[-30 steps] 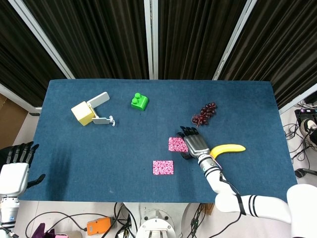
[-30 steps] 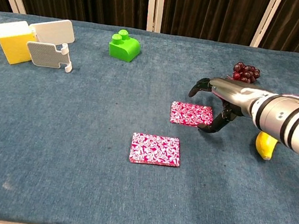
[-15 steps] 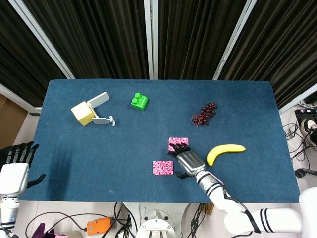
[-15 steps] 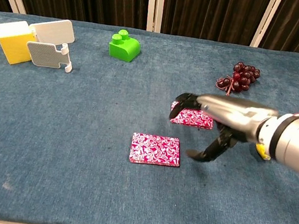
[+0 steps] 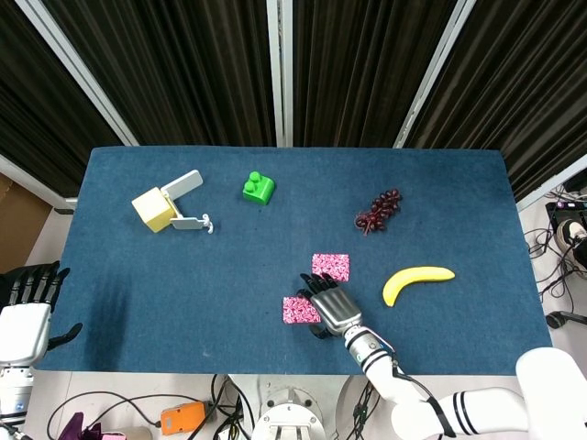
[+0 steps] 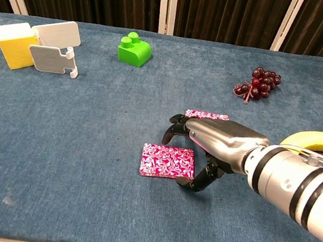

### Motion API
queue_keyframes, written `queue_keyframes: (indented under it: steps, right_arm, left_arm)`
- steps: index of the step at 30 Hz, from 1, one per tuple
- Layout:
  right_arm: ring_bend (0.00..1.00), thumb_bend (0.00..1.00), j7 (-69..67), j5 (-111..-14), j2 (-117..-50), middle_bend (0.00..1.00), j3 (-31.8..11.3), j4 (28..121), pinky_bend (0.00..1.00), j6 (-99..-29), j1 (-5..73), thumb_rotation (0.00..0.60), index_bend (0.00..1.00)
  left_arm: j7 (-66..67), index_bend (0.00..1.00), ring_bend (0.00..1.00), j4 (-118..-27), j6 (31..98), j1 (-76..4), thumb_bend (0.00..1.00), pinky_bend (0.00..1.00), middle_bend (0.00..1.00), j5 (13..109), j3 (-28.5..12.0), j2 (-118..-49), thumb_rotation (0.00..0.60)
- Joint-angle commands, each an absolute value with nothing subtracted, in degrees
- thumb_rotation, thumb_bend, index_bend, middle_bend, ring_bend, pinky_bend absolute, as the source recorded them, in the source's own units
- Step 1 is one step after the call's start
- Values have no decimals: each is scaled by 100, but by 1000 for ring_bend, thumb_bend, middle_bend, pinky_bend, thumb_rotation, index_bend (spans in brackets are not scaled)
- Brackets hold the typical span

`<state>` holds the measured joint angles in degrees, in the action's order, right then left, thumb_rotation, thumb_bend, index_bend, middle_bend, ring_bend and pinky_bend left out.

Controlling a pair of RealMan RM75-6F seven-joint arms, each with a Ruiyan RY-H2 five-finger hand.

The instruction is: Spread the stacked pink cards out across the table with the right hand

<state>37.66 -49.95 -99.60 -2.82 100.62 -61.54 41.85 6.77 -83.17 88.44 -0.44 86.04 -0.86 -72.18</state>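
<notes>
Two pink patterned cards lie on the blue table. One pink card (image 5: 331,265) (image 6: 207,115) sits farther back, mostly hidden behind my right hand in the chest view. The nearer pink card stack (image 5: 295,310) (image 6: 167,161) lies toward the front edge. My right hand (image 5: 331,309) (image 6: 215,142) hovers at this stack's right edge, fingers spread and curled downward, holding nothing; its fingertips reach over the stack's corner. My left hand (image 5: 27,298) hangs off the table's left side with its fingers apart, empty.
A yellow banana (image 5: 417,280) (image 6: 317,141) lies right of the hand. Dark grapes (image 5: 378,210) (image 6: 256,83) sit behind it. A green block (image 5: 259,188) (image 6: 133,50) and a yellow box with white flaps (image 5: 163,207) (image 6: 29,44) stand at the back left.
My right hand has moved from beside the far card toward the front and left, arriving at the nearer stack. The far card is now uncovered in the head view.
</notes>
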Motion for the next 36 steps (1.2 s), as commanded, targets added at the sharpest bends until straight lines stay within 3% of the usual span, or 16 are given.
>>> queue_keyframes:
  steps: [1, 36]
  right_arm:
    - [0, 499, 3826, -4956, -10033, 59, -293, 9990, 0, -6178, 4200, 600, 295]
    - [0, 499, 3634, -4926, -10012, 59, -438, 9925, 0, -6080, 4235, 600, 391]
  left_arm:
    - [663, 118, 0, -8300, 8845, -43, 93, 8, 64, 8604, -89, -7226, 600]
    - [643, 118, 0, -8237, 8831, -38, 94, 9, 64, 8591, -99, -7234, 600]
